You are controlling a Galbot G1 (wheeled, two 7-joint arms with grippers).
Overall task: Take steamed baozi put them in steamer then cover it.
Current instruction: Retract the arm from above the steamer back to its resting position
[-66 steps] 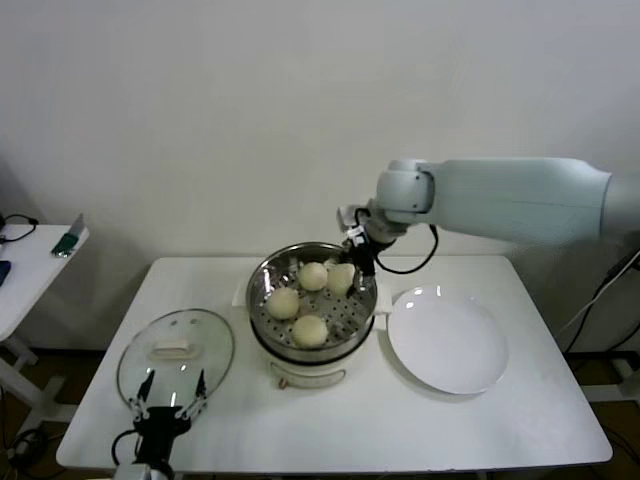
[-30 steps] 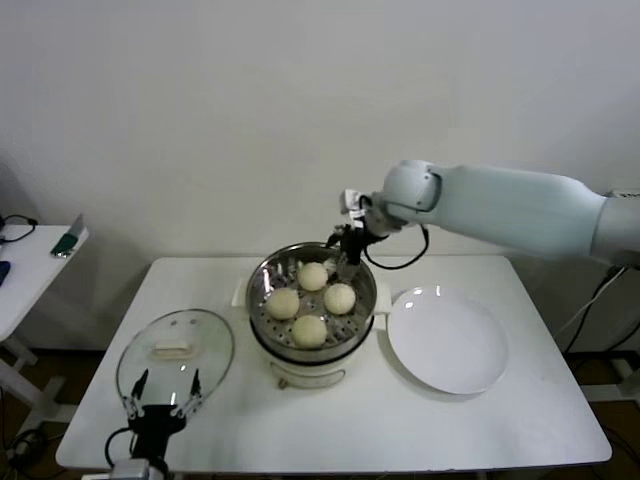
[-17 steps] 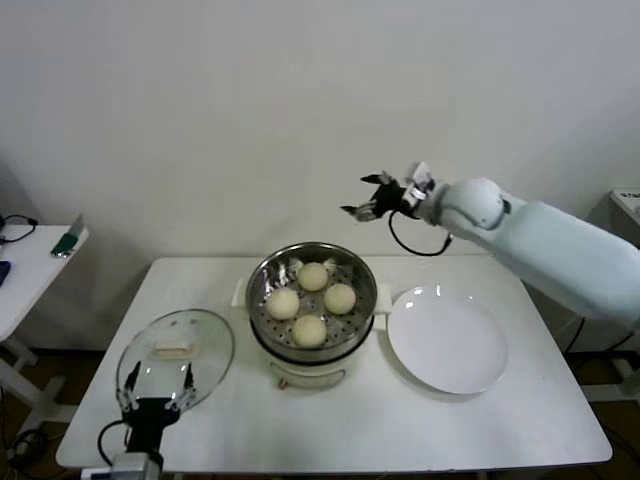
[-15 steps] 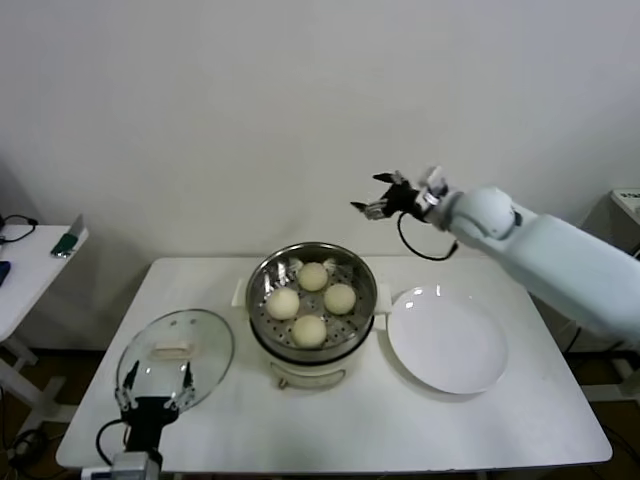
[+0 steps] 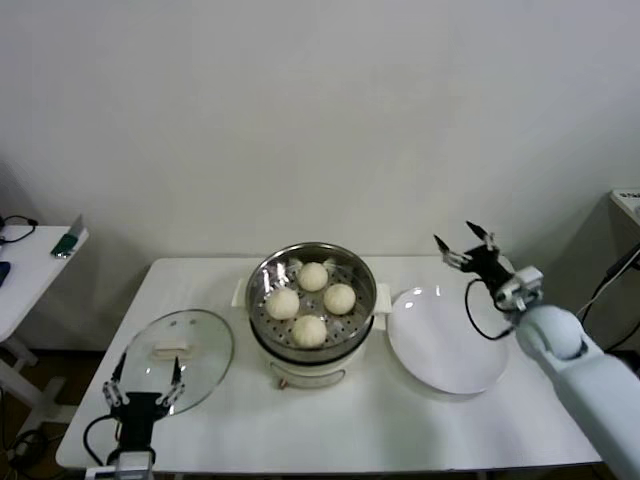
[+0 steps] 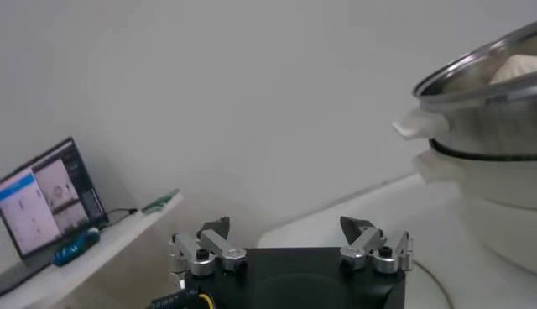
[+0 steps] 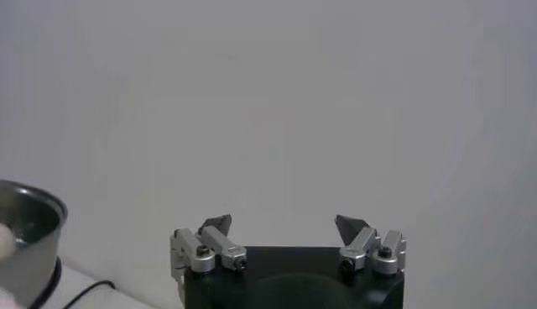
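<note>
four steamed baozi (image 5: 311,300) sit inside the steamer (image 5: 313,345), which stands at the middle of the white worktop (image 5: 350,420): one bun at the far side, one on the left, one on the right and one nearest the front, spread over the perforated metal floor. the steamer is uncovered. the cover (image 5: 176,356), a clear glass lid with a white handle on top, lies flat on the worktop to the left of the steamer, near the front edge.

the left gripper (image 5: 141,380) is raised at the near left, just in front of the cover, its fingers (image 6: 204,250) spread apart and holding nothing. the right gripper (image 5: 463,246) is raised over the far right of the worktop, above the far rim of the white plate (image 5: 447,340), well apart from the steamer; its fingers (image 7: 211,241) are also spread wide with nothing between them. the plate lies just right of the steamer.
</note>
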